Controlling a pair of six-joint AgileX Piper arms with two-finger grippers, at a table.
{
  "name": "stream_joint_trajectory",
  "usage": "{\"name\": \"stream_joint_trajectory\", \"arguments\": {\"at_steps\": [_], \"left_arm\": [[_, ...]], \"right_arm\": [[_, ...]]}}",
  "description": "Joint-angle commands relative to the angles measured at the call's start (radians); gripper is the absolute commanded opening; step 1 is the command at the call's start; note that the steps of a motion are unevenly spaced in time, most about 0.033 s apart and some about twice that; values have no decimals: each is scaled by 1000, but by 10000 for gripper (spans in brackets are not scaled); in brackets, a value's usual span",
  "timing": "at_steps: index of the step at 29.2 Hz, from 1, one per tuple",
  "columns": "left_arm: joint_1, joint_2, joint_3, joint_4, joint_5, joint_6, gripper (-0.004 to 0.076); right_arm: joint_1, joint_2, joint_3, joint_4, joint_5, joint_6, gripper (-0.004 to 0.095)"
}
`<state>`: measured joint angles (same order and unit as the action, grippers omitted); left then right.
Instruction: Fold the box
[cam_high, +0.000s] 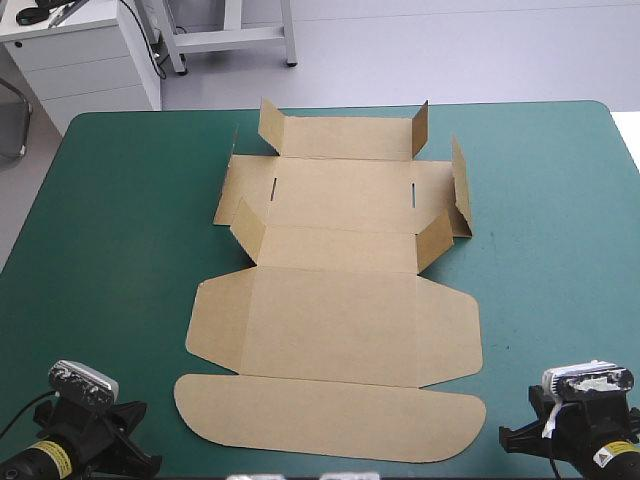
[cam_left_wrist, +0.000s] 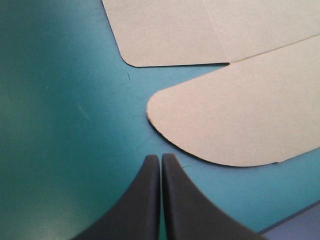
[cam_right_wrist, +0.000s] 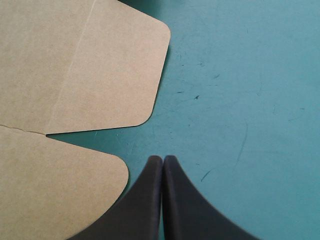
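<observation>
The brown box (cam_high: 335, 300) lies spread out in the middle of the teal-green table, mostly flat, with small flaps standing up along its far half. Its rounded lid flap (cam_high: 330, 415) points toward the near edge. My left gripper (cam_left_wrist: 161, 159) is shut over bare cover, just short of the rounded left corner of the lid flap (cam_left_wrist: 240, 120). My right gripper (cam_right_wrist: 163, 160) is also shut with nothing in it, beside the lid flap's right corner (cam_right_wrist: 55, 190) and the rounded side flap (cam_right_wrist: 85, 65). In the high view both arms sit at the near corners.
Bare teal-green cover (cam_high: 120, 230) stretches to both sides of the box. The table's near edge shows beside my left gripper (cam_left_wrist: 300, 225). White furniture (cam_high: 80, 50) stands beyond the far left corner.
</observation>
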<state>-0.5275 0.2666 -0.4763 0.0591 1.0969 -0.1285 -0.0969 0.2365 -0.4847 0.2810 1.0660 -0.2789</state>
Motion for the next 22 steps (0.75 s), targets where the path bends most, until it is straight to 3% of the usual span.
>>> {"name": "stream_joint_trajectory", "arguments": {"at_steps": [1, 10, 13, 17, 19, 22], "left_arm": [[-4, 15, -25, 5, -55, -7, -8], [-4, 15, -25, 5, -54, -7, -8], [-4, 15, -25, 5, -54, -7, -8], [-4, 15, -25, 5, -54, -7, -8], [-4, 15, -25, 5, -54, -7, -8], [-4, 15, -25, 5, -54, -5, -8]], "right_arm": [[4, 17, -30, 20, -58, -9, -14], [4, 17, -30, 73, -46, -54, 13], [4, 17, -30, 95, -46, -56, 169], [4, 17, -30, 96, -33, -76, 522], [4, 17, -30, 100, -27, -74, 651], [4, 17, -30, 100, -22, -17, 728]]}}
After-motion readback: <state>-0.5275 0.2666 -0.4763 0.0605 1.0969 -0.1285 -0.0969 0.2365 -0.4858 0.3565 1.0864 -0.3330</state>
